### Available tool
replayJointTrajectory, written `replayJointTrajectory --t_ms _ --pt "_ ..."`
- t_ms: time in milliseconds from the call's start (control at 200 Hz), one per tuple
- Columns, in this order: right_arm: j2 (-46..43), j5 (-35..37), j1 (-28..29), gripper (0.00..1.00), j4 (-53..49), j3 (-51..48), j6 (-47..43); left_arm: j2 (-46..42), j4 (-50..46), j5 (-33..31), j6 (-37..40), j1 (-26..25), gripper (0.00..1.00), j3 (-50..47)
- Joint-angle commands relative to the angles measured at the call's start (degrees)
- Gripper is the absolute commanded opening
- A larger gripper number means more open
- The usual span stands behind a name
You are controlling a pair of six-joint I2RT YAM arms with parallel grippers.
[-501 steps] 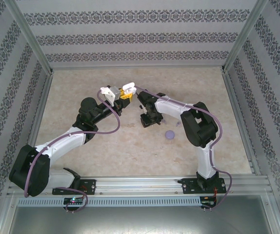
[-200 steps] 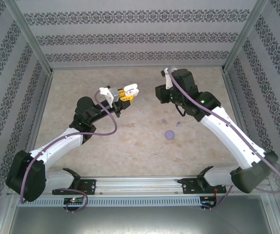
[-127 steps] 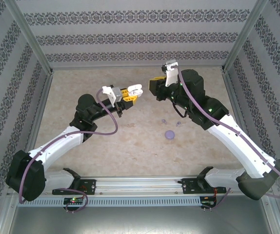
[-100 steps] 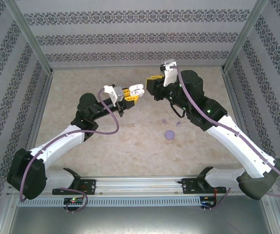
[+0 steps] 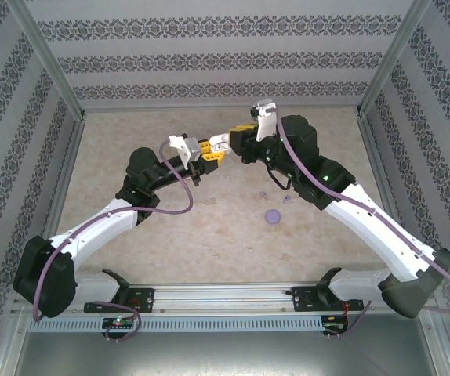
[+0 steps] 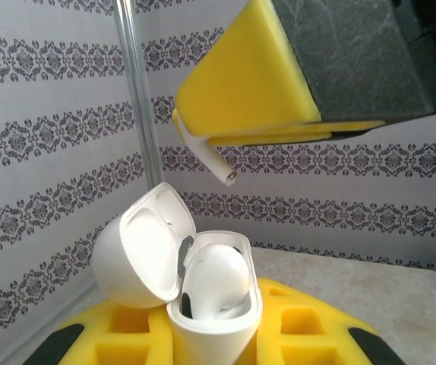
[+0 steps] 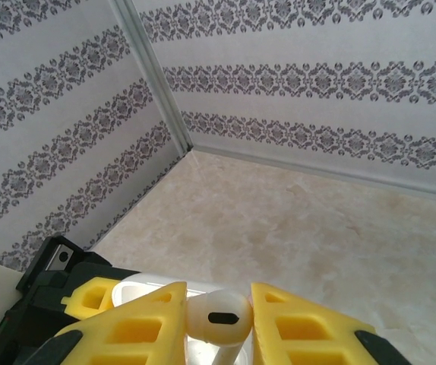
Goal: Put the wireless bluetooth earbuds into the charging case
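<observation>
My left gripper [image 5: 212,149] [image 6: 214,338] is shut on a white charging case [image 5: 220,143] [image 6: 214,327], held upright in the air with its lid [image 6: 138,251] swung open to the left. One white earbud [image 6: 216,277] sits in the case. My right gripper [image 5: 241,133] [image 7: 218,315] is shut on a second white earbud [image 7: 218,313], pinched by its head between the yellow pads. Its stem [image 6: 214,163] points down, a short way above the open case and apart from it. The case's rim [image 7: 138,287] shows just beneath that earbud.
A small pale purple round case [image 5: 272,215] lies on the beige table [image 5: 209,235] below the right arm. Two tiny pale purple earbuds [image 5: 263,195] [image 5: 287,199] lie beside it. Patterned walls and metal posts enclose the table on three sides.
The right arm has swung left and brought its earbud over the case. The left gripper has shifted slightly right with the case.
</observation>
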Motion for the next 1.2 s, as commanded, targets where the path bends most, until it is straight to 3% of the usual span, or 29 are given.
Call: replayJointTrajectory --t_ms 0,799,1194 --pt "0.4 -1.2 0.6 0.23 1.9 -0.7 1.1 -0.2 1.8 0.3 1.1 -0.8 0.00 1.7" --pt "2.0 0.8 1.3 0.21 1.9 -3.8 -0.9 -1.7 2.2 0.1 0.5 -0.9 0.00 1.6" --pt "3.9 4.4 7.5 0.21 -0.4 -3.6 -9.2 -1.9 3.3 -1.6 0.2 -0.9 0.00 1.3"
